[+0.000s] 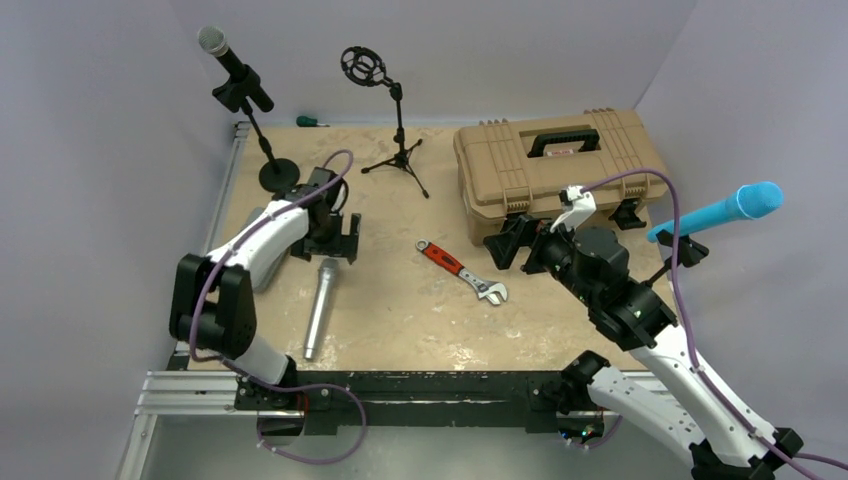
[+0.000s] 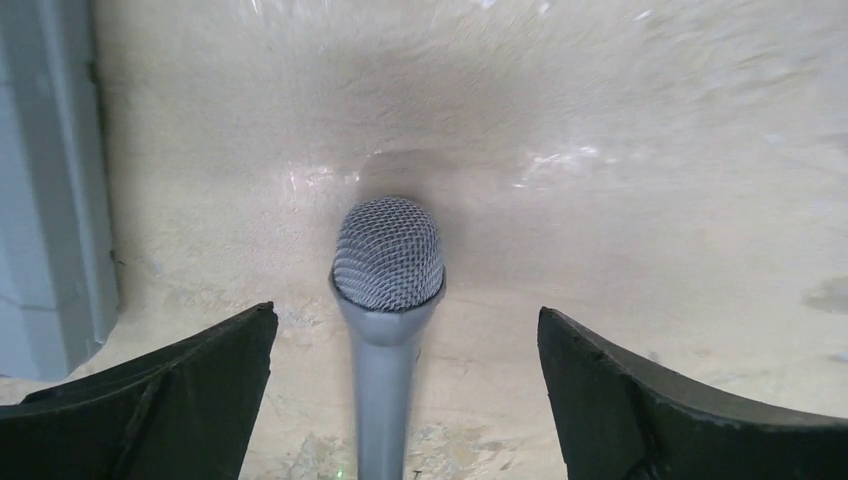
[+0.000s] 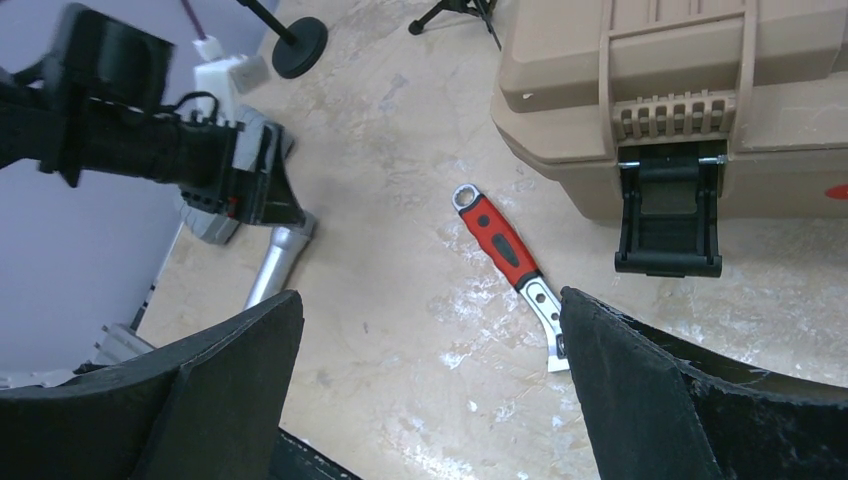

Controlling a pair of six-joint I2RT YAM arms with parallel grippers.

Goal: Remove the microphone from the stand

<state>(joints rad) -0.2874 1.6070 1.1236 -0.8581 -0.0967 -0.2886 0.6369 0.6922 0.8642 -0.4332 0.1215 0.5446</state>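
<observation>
A silver microphone (image 1: 320, 305) lies flat on the table, its mesh head (image 2: 388, 255) pointing away from the arm bases. My left gripper (image 1: 337, 250) hangs open just over that head and holds nothing; in the left wrist view (image 2: 407, 315) the jaws stand wide on either side of the handle without touching it. A tripod stand (image 1: 398, 140) at the back carries an empty shock mount (image 1: 362, 65). A black microphone (image 1: 228, 55) sits in a round-base stand at the back left. A blue microphone (image 1: 720, 212) sits in a clip at the right. My right gripper (image 1: 518, 252) is open and empty.
A tan toolbox (image 1: 555, 165) stands at the back right, its latch (image 3: 668, 215) facing me. A red-handled wrench (image 1: 462, 270) lies mid-table, just beyond my right gripper (image 3: 432, 300). A green screwdriver (image 1: 312, 121) lies by the back wall. A metal rail (image 1: 400, 385) runs along the near edge.
</observation>
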